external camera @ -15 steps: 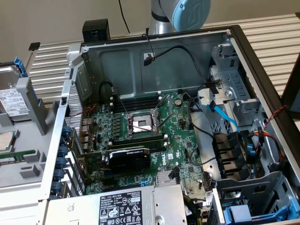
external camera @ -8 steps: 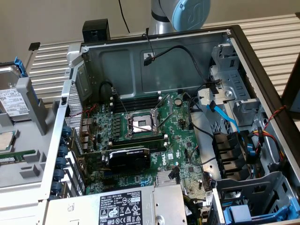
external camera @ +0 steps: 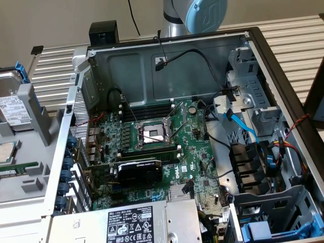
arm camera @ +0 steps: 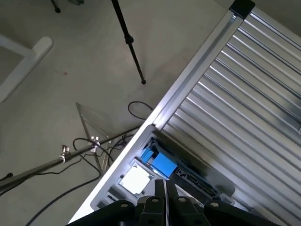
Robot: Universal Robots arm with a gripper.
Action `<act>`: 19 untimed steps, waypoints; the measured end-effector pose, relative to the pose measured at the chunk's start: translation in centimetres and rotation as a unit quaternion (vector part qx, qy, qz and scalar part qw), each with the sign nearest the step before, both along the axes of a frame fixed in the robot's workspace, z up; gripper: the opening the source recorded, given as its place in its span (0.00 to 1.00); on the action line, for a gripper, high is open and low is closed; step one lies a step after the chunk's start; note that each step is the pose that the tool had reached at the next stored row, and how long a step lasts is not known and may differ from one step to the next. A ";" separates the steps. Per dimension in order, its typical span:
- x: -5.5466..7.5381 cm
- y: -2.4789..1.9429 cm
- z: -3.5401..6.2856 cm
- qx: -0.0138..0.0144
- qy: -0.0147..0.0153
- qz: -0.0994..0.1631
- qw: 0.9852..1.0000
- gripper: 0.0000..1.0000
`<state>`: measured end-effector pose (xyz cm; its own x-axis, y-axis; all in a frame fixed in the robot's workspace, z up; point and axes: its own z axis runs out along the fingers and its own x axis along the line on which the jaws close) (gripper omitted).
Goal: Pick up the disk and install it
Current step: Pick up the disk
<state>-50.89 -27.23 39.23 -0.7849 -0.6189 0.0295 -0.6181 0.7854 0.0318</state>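
Observation:
The disk (external camera: 11, 109) stands at the exterior view's far left, outside the open computer case (external camera: 167, 76). It is a silver drive with a white label, held upright in a grey stand, with its blue carrier (external camera: 20, 71) along the top. In the wrist view I look down on the disk's blue carrier end (arm camera: 162, 165) and its dark edge. My gripper (arm camera: 164, 195) hovers above it, apart from it. The two dark fingers are shut together with nothing between them.
The arm's blue joint cap (external camera: 205, 12) shows behind the case. Inside lie the motherboard (external camera: 152, 136), a labelled power-supply box (external camera: 136, 223) and another blue carrier (external camera: 263, 230). The ribbed table top (arm camera: 244, 108) ends at an edge, with floor, cables and a tripod leg (arm camera: 129, 42) beyond.

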 end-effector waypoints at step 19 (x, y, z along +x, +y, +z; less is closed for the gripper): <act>0.0 0.00 -0.01 0.000 0.000 0.190 0.982 0.15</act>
